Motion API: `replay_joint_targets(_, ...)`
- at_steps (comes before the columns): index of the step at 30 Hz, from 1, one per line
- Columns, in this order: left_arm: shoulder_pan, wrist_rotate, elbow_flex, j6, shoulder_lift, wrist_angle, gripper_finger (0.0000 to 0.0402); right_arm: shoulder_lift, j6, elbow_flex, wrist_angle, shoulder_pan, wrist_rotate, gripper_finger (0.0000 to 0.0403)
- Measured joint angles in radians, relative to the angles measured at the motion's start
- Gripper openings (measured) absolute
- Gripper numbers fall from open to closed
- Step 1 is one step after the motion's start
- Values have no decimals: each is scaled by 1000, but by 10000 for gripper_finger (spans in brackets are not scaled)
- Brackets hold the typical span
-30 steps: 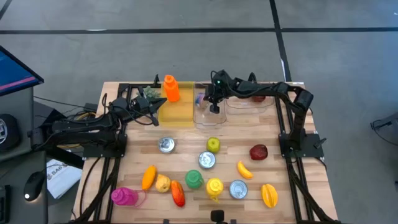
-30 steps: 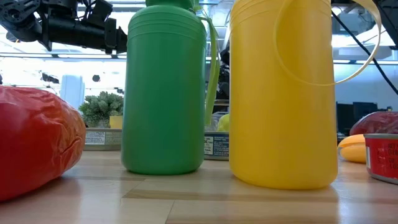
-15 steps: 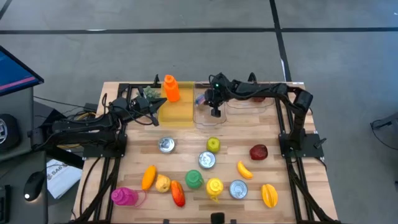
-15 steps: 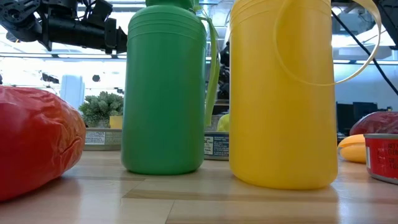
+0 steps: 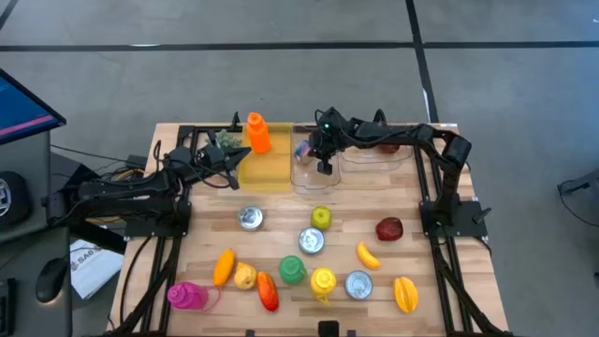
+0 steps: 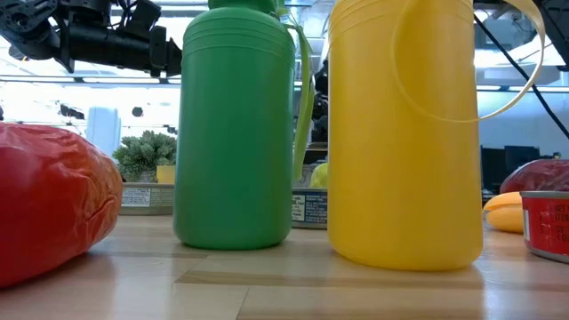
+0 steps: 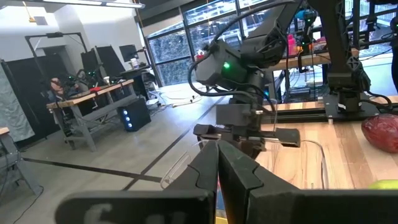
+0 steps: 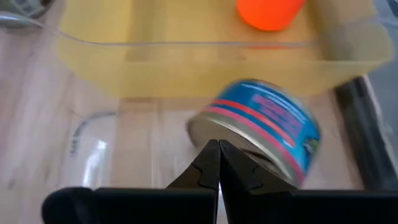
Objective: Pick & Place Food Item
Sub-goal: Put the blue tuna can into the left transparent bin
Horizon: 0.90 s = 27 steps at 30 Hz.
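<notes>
A can with a blue and red label [image 8: 255, 134] lies tilted on the floor of the clear bin [image 5: 309, 176] at the table's far middle. My right gripper [image 8: 218, 149] is shut and slants down over that bin [image 5: 323, 167], its tips just in front of the can's side. My left gripper [image 7: 217, 152] is shut, held level above the table's far left [image 5: 234, 178], pointing toward the right arm. Other food items lie loose on the near half of the table. My right gripper's shut fingertips [image 8: 214, 155] stand in front of the can's side wall [image 8: 239, 146], coming from above at a slant. I cannot tell whether they touch it. My left gripper touches nothing.
A yellow bin [image 5: 265, 168] with an orange bottle [image 5: 257, 134] stands left of the clear bin; another clear bin [image 5: 379, 157] is to its right. On the near half are cans [image 5: 311, 241], a banana [image 5: 367, 255], a green bottle [image 6: 236, 124], a yellow bottle [image 6: 404, 133] and a red pepper [image 6: 53, 200].
My right gripper has tipped a little while staying over the clear bin, still shut. The left arm has kept still.
</notes>
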Motion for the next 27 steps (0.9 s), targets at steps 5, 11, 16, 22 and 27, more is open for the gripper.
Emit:
replay_joint_targets(5,0,0,0,0,0,0,1,0,0,0,3,20,0,0)
replay_joint_targets(11,0,0,0,0,0,0,1,0,0,24,-20,25,0,0)
replay_joint_targets(16,0,0,0,0,0,0,1,0,-19,81,-21,25,2,0)
replay_joint_targets(22,0,0,0,0,0,0,1,6,-77,121,-29,16,78,0)
replay_joint_targets(27,0,0,0,0,0,0,1,6,-44,121,-90,-8,124,0)
